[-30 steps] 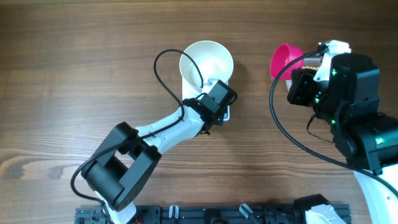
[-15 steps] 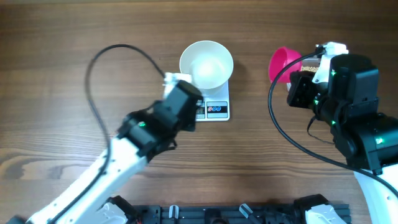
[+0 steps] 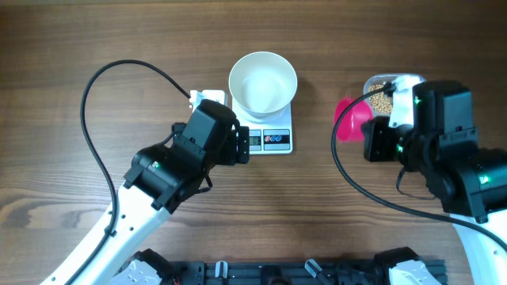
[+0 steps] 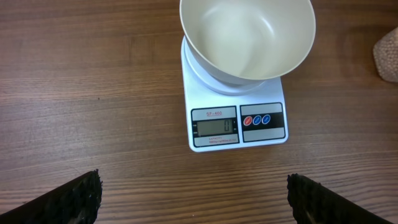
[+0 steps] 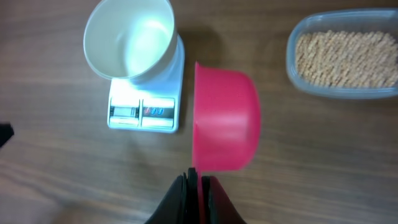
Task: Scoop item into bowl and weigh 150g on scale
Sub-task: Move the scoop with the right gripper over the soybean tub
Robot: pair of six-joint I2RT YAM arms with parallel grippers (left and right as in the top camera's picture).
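The white bowl [image 3: 263,82] stands empty on the white scale [image 3: 276,140], whose display [image 4: 214,126] reads 0. My left gripper [image 4: 196,200] is open just in front of the scale, its dark fingertips [image 4: 81,196] wide apart over bare wood. My right gripper [image 5: 200,180] is shut on the handle of a pink scoop [image 5: 225,118], which hangs to the right of the scale [image 5: 144,112] and bowl [image 5: 129,38]. The scoop's inside does not show. Tan beans [image 5: 345,55] fill a clear tub [image 5: 292,59] at the far right, partly under my right arm in the overhead view.
Black cables loop from both arms over the wooden table [image 3: 79,47]. A dark rail [image 3: 277,273] runs along the front edge.
My left arm has drawn back from the scale towards the front left and its gripper has opened. My right arm has carried the pink scoop nearer the front, uncovering the tub.
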